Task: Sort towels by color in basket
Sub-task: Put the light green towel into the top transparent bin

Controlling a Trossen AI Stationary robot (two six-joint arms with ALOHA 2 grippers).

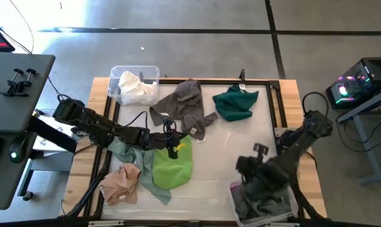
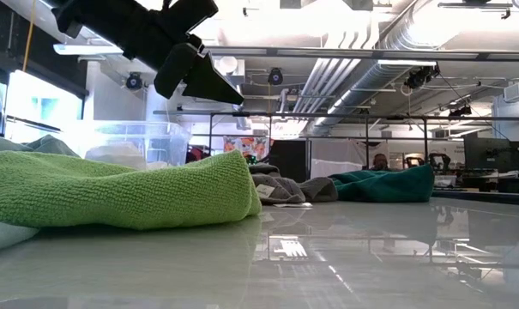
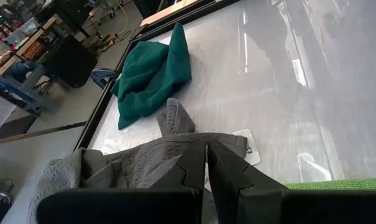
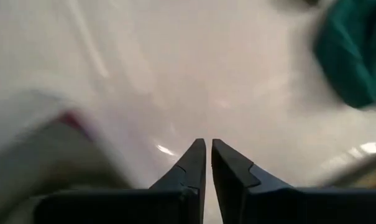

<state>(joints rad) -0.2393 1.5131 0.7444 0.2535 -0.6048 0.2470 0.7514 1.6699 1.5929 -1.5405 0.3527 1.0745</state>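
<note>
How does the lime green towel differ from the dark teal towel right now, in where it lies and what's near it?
The lime green towel lies on the table's left half, overlapping a pale mint cloth; the dark teal towel lies alone near the far edge, right of centre. The left end effector, shut, hangs over the lime green towel; no arm is near the dark teal one. Both are crumpled, on the table, outside any bin.

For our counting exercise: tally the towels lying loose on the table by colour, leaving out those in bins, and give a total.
Grey towels: 2
Dark teal towel: 1
Lime green towel: 1
Pale mint towel: 1
Peach towel: 1
Total: 6
</note>
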